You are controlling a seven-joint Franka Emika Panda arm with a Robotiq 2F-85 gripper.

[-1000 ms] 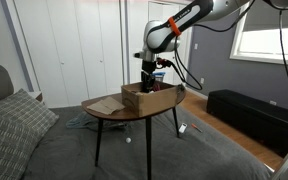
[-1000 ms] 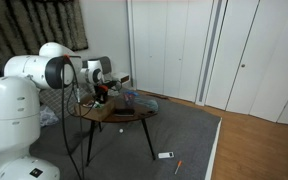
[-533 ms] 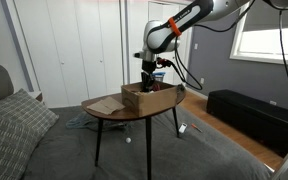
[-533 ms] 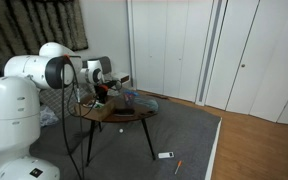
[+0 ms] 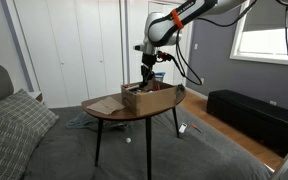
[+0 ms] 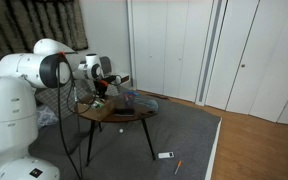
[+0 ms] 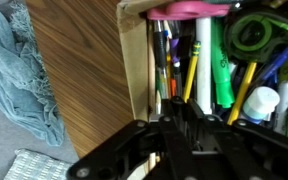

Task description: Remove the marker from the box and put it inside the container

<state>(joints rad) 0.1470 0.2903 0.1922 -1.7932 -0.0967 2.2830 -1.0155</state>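
The box (image 5: pixel 149 97) was plain brown. The table (image 7: pixel 74 60) was warm brown with a fine wood grain. In the box lay a yellow pen (image 7: pixel 191 75), a green pen (image 7: pixel 222 65) and a green ring (image 7: pixel 252 30). The cloth (image 7: pixel 19 80) was grey-blue. The pillow (image 5: pixel 14 125) had a grey check.

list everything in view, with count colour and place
table: one, brown wood, round, middle of the room
box: one, brown cardboard, on the table
markers and pens: many, green, yellow, blue, black, inside the box
cloth: one, blue-grey, on the bed beside the table
bench: one, black, below the window
pillow: one, grey checked, on the grey bed
arm: one, white and black, above the box
gripper: one, black, over the box, jaws unclear
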